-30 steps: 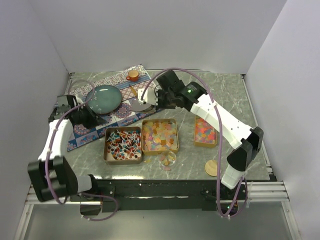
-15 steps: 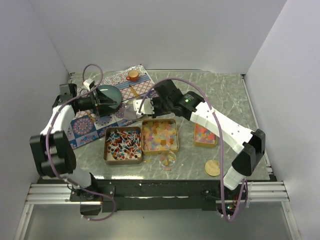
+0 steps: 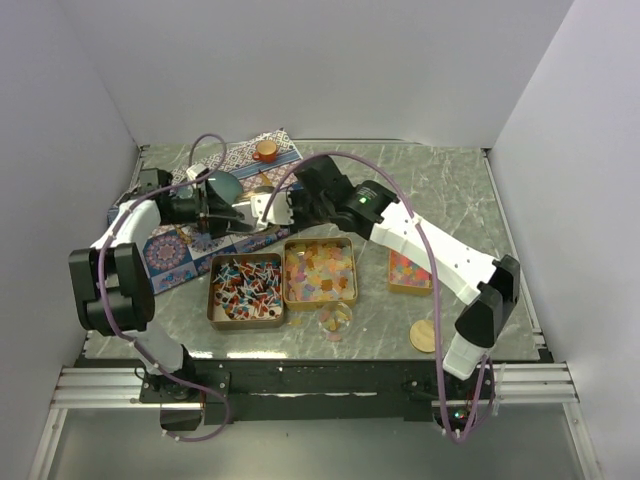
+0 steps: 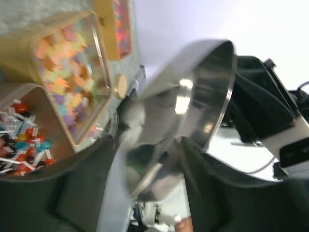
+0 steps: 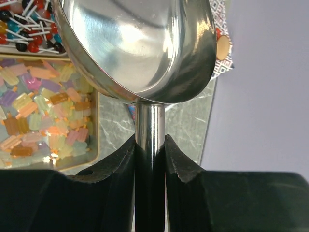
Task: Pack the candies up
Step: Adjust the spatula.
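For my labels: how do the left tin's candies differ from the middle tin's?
Left tin's candies are red, white, black and blue; middle tin's candies are pale yellow, orange and lilac. Left ones have thin white sticks; middle ones are flat pieces without sticks. Both lie loose in gold tins.

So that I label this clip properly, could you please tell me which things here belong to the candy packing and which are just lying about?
Job: candies in three tins; scoop in the right tool; jar; probably the cork disc.
Lying about: patterned mat; teal plate; orange cup.
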